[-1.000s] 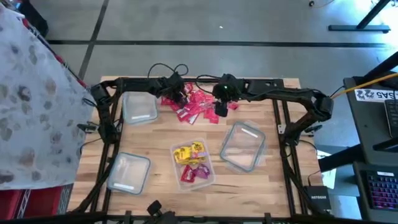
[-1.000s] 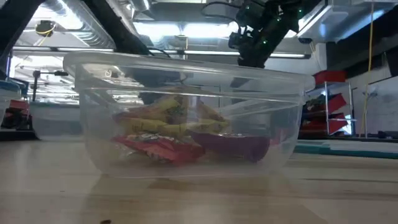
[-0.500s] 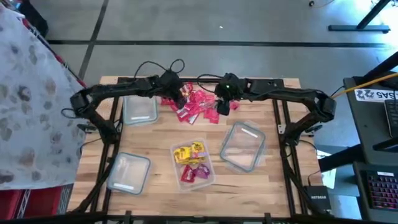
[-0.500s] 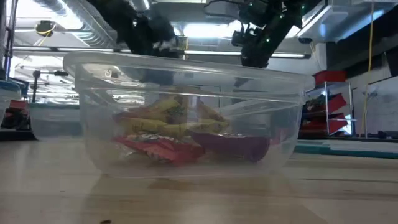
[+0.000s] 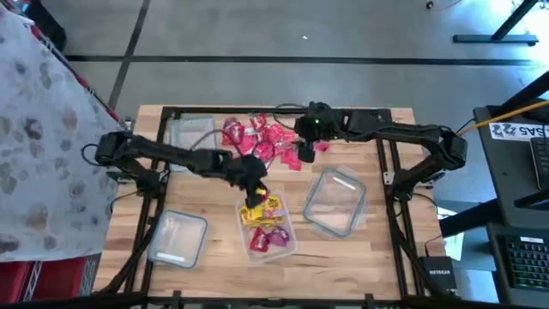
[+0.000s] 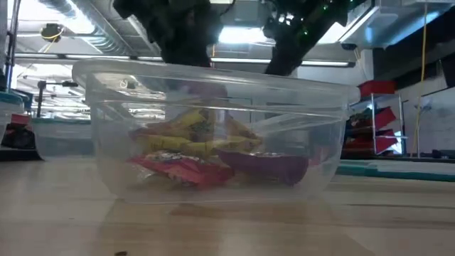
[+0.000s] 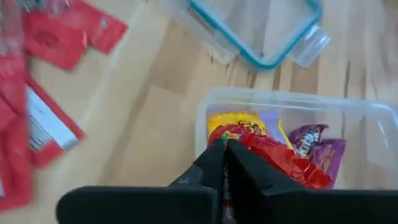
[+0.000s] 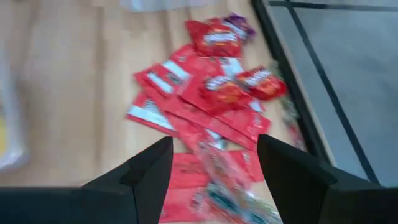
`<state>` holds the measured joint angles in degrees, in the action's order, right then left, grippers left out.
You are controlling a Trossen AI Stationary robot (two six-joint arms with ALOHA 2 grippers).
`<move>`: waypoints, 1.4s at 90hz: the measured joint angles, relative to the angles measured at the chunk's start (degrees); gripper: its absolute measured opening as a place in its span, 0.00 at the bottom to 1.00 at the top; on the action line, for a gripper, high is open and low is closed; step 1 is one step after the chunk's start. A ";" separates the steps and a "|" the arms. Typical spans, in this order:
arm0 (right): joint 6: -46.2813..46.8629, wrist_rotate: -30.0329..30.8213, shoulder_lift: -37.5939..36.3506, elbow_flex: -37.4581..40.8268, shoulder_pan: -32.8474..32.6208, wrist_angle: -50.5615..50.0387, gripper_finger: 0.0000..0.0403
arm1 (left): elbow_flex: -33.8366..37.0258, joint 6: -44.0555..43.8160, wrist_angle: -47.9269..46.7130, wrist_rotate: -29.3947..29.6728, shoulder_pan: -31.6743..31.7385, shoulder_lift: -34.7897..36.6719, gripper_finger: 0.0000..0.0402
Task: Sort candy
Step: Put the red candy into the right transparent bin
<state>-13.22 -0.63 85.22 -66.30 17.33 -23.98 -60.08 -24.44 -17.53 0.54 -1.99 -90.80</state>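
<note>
Wooden planks make up the table (image 5: 214, 193), framed by dark rails, and 3 clear tubs and a clear lid rest on it. At the far left, one empty tub (image 5: 190, 142) sits by the far edge and a second empty tub (image 5: 177, 238) sits near the front. The left arm reaches from the left side toward the middle, and the left gripper (image 5: 254, 190) hangs just over the far end of the middle tub (image 5: 268, 225). In the left wrist view its fingers (image 7: 214, 163) are pressed together, with a red wrapper (image 7: 283, 163) right at their tips; whether that piece is pinched or merely lies in the tub below, I cannot tell. The middle tub holds sorted candy (image 5: 264, 221): yellow pieces toward the far end, red and purple ones toward the front. The low view shows the same tub (image 6: 213, 131) close up, with yellow, red and purple wrappers at its bottom.

Beyond it, by the far edge, lies the loose candy pile (image 5: 262, 142), mostly red and pink. The right gripper (image 5: 302, 153) hovers at the pile's right side; in the right wrist view its fingers (image 8: 146, 171) are spread wide above the red wrappers (image 8: 211, 102). Right of the middle tub lies the clear lid, turned at an angle.
</note>
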 joint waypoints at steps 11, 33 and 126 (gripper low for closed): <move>0.10 1.38 0.01 0.00 -4.23 0.07 0.55 | 0.82 -7.97 0.92 0.36 -2.45 -2.91 0.00; -1.80 3.04 0.01 0.00 -9.04 -0.25 0.55 | 1.01 -20.26 5.49 6.54 -10.52 -6.20 0.00; -7.86 -3.06 0.03 0.00 -9.45 -3.00 0.55 | 0.88 -41.56 10.63 17.54 -25.80 -11.16 0.25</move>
<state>-21.08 -3.68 85.25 -66.30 7.88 -26.98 -59.20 -66.00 -6.90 18.07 -27.79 -101.96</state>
